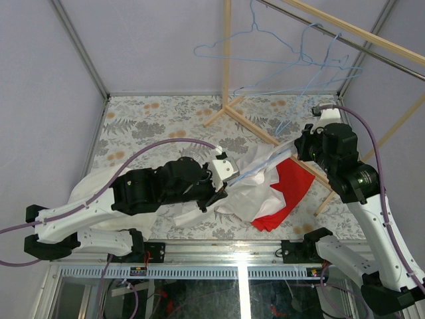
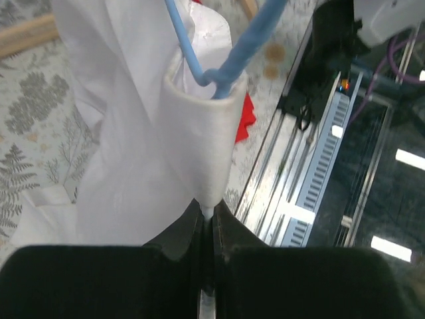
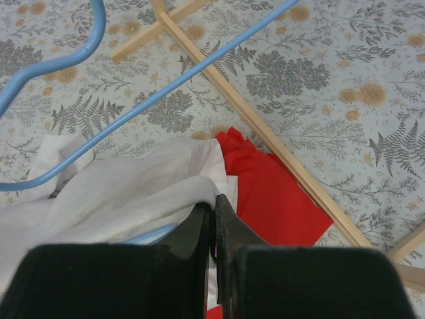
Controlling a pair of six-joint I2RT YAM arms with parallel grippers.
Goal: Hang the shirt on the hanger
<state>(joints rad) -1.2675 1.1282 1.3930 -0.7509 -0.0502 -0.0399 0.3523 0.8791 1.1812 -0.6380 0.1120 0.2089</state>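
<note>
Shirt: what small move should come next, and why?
Probably the left gripper should draw its pinched fold of the shirt a little further along the hanger. The blue wire already enters that fold, and the right gripper is shut on the shirt beside the red cloth, steadying it.

Shirt (image 1: 249,189) on table (image 1: 146,126); cloth (image 1: 292,189) at its right, partly beneath; hanger (image 2: 231,66) inside collar (image 2: 199,119); rack foot (image 1: 259,133) behind.
</note>
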